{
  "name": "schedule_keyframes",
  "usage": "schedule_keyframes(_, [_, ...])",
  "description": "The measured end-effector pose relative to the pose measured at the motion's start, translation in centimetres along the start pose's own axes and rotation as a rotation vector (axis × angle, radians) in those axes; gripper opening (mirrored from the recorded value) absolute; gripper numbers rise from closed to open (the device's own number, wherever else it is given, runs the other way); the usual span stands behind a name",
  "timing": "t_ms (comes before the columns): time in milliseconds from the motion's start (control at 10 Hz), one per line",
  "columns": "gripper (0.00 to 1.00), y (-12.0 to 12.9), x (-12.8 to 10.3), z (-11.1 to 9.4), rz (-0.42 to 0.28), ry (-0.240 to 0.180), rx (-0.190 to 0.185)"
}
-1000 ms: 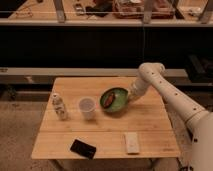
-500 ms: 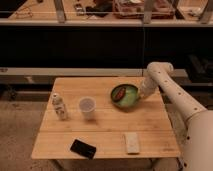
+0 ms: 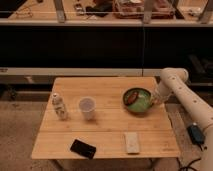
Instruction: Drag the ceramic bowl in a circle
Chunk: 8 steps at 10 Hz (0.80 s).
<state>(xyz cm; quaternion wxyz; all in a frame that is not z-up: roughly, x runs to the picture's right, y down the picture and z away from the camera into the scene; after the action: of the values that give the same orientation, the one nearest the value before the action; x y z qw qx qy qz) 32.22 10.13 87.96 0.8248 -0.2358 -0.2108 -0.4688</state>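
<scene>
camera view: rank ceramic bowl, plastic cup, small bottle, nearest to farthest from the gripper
The gripper is at the table's right edge, shut on the bowl's right rim.
1. Ceramic bowl: in contact with the gripper, right side of the table.
2. Plastic cup: mid-table, left of the bowl.
3. Small bottle: near the left edge, beyond the cup.

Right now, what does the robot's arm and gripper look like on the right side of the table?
The arm is white with smooth, rounded, tube-like segments and a bulbous joint at the top. It narrows toward the gripper, also pale, at the green ceramic bowl's right rim. A dark block lies beside the table, behind the arm. Small dark dots can be made out along the arm.
</scene>
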Motion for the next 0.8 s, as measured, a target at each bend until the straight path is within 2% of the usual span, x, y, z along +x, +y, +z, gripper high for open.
schedule_keyframes(200, [0.00,2.0,-1.7,-1.2,-0.032,0.024,-0.022])
schedule_keyframes(300, [0.00,2.1,-2.9,-1.6,-0.068,0.033,-0.030])
schedule_keyframes(600, [0.00,0.7,-6.0,-2.7,-0.155,0.051,-0.033])
schedule_keyframes(800, [0.00,-1.2,-7.7,-2.9,-0.215,0.063,-0.042])
